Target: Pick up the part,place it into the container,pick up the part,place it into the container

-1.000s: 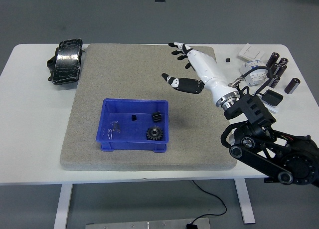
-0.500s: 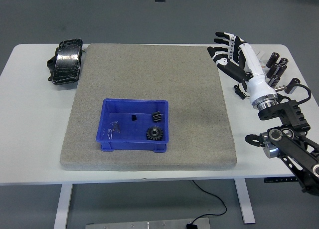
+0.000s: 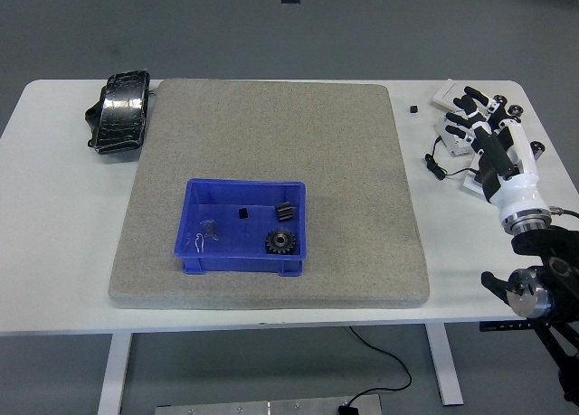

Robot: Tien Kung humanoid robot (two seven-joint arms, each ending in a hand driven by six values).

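Right hand point(image 3: 488, 130) over small parts at table's point(image 3: 54, 252) right edge, fingers spread, holding nothing.

Right robot hand point(image 3: 493, 135): white shell w/ black finger segments & white joints, silver wrist ring, then black forearm w/ round silver-black joint housing and thin cable.

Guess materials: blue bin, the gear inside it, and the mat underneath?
Blue bin: looks like moulded plastic, uniform saturated colour with a slight sheen on the rim. Gear: probably dark metal, black toothed disc, dull finish; could be plastic at this size. Mat: grey-beige felt or woven fabric, matte, speckled texture, soft rounded edges.
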